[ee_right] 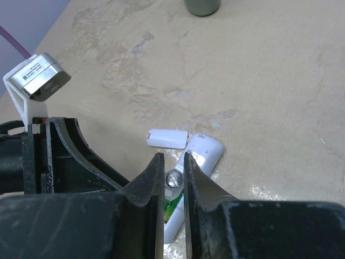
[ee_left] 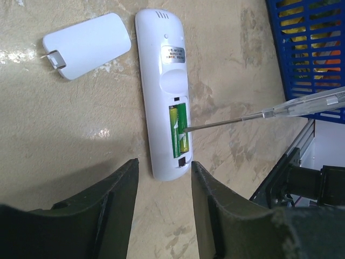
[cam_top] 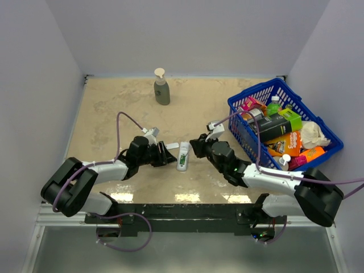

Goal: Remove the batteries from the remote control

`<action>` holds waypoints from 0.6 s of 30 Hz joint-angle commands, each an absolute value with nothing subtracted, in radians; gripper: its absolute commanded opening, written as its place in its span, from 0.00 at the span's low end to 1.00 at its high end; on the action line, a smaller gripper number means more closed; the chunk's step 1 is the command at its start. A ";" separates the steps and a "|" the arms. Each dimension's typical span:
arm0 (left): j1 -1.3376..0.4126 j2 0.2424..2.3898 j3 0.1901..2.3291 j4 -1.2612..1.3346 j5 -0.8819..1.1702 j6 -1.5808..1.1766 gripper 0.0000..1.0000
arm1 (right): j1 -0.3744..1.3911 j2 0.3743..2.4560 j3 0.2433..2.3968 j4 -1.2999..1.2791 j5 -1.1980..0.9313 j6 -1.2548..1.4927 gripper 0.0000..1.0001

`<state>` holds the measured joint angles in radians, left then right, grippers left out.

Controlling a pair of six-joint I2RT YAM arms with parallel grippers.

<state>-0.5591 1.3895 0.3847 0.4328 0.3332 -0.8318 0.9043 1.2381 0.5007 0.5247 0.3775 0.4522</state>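
Observation:
The remote control (ee_left: pixel 161 81) lies back-up on the table, its recess uncovered and two green batteries (ee_left: pixel 179 129) inside. My left gripper (ee_left: pixel 164 163) is open, its fingertips both to the left of the remote; the right finger sits almost against it. My right gripper (ee_right: pixel 173 157) is shut on a thin grey-shafted tool (ee_left: pixel 226 121) with a clear handle. The tool's tip rests on the batteries. From above, the remote (cam_top: pixel 183 156) lies between the left gripper (cam_top: pixel 169 155) and the right gripper (cam_top: pixel 197 145).
The loose white cover piece (ee_left: pixel 86 46) lies just left of the remote's far end. A blue basket (cam_top: pixel 237 108) full of packages stands at the right. A soap bottle (cam_top: pixel 161 87) stands at the back of the table.

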 commanded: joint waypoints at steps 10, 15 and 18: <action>-0.560 1.385 0.414 0.463 0.345 -0.865 0.47 | 0.969 1.281 0.511 0.575 0.451 0.381 0.00; -0.558 1.373 0.433 0.416 0.336 -0.845 0.47 | 1.071 1.313 0.541 0.558 0.593 0.278 0.00; -0.560 1.359 0.430 0.407 0.324 -0.847 0.47 | 1.136 1.356 0.581 0.540 0.636 0.242 0.00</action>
<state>-0.5591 1.3888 0.3996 0.4084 0.3363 -0.8536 1.0664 1.3003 0.5316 0.5735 0.5449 0.3283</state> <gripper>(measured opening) 0.472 0.154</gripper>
